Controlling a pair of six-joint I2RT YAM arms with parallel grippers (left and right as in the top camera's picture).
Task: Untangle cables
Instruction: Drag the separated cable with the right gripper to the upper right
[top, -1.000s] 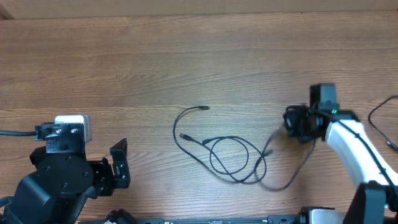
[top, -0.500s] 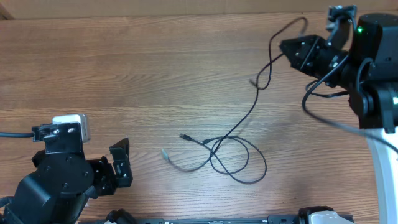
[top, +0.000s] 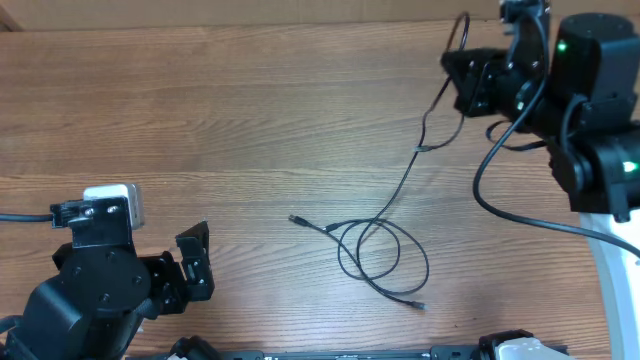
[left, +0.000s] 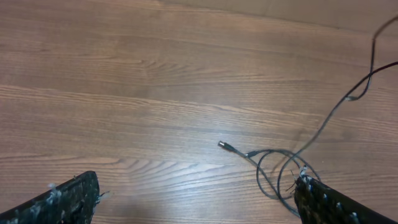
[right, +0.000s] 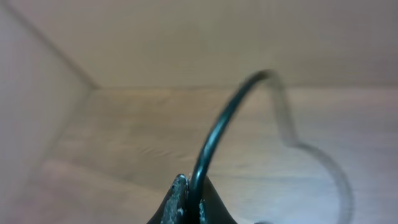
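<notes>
Black cables (top: 385, 250) | one strand pinched in right gripper (right: 188, 198), loops lying on table (top: 200, 120) | left gripper (top: 197, 262) wide, well apart

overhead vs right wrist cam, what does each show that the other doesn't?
Only overhead: the cables looped on the table, a plug end, and the open left hand away from them. Only right wrist: the right hand seen close, fingertips pinched on one strand. Both: that strand arcing up from the grip, over wood.
</notes>
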